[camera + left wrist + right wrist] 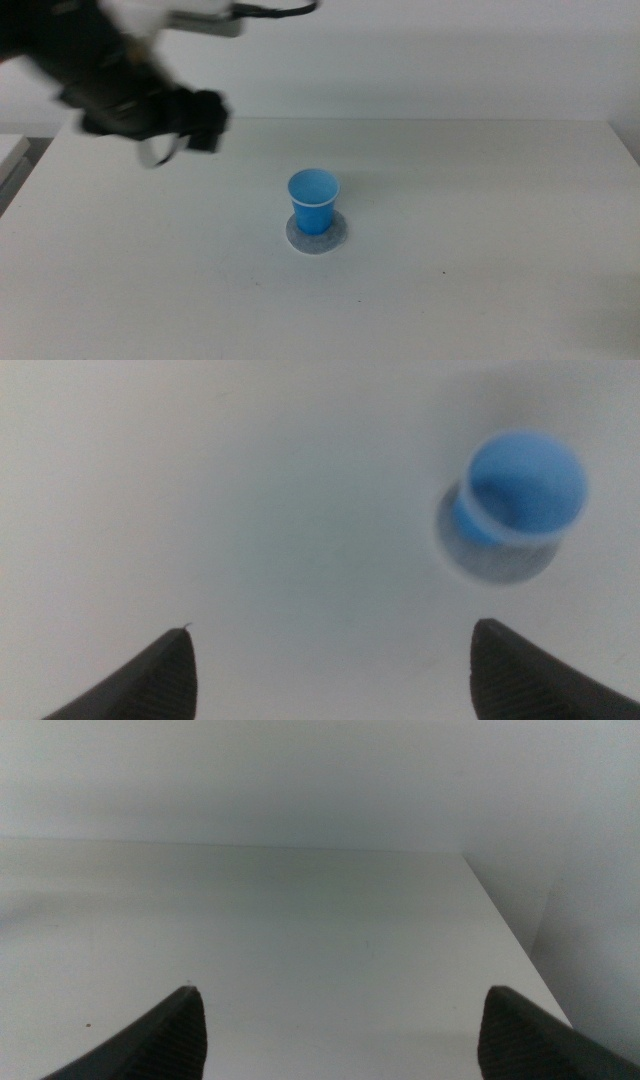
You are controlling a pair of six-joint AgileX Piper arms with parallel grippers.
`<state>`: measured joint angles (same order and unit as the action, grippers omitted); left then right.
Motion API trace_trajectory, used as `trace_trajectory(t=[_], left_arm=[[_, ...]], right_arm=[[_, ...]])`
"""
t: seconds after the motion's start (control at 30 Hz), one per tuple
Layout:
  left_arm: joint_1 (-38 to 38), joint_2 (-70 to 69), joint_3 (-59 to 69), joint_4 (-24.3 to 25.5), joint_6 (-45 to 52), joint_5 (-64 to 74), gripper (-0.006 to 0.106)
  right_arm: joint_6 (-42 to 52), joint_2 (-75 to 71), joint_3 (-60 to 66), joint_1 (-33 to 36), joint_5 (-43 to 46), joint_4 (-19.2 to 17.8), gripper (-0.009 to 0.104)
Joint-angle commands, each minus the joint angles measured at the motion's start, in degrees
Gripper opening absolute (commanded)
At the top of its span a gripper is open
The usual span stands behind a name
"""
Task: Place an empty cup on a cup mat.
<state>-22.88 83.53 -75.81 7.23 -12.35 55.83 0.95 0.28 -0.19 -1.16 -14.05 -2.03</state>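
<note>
The blue cup point(314, 200) stands upright and empty on the grey cup mat point(318, 238) near the middle of the table. It also shows in the left wrist view point(520, 490), blurred, on the mat point(497, 565). My left gripper point(205, 122) is raised above the table, up and to the left of the cup, well apart from it, blurred. Its jaws stand wide apart and empty in the left wrist view point(330, 660). My right gripper point(340, 1020) is out of the middle view, open and empty over bare table.
The white table point(480, 250) has a far edge against a pale wall and a right edge point(510, 930) seen in the right wrist view. A pale object point(10, 150) sits at the far left edge.
</note>
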Motion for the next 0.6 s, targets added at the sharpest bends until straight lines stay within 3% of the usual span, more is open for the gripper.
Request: trace_trajectory(t=[0.0, 0.13, 0.37, 0.57], left_arm=[[0.1, -8.9, 7.1, 3.9, -1.5, -2.3, 0.094], [0.1, -19.3, 19.4, 7.2, -1.5, -10.3, 0.094], [1.0, -32.9, 39.2, 8.2, -1.5, -33.7, 0.094], [12.3, -49.3, 55.0, -2.5, 5.1, -48.4, 0.094]], right_arm=[[0.2, -0.3, 0.2, 0.1, 0.4, -0.2, 0.093], [0.2, -0.3, 0.2, 0.1, 0.4, -0.2, 0.093], [0.2, -0.3, 0.2, 0.1, 0.4, -0.2, 0.093], [0.2, -0.3, 0.2, 0.1, 0.4, -0.2, 0.093]])
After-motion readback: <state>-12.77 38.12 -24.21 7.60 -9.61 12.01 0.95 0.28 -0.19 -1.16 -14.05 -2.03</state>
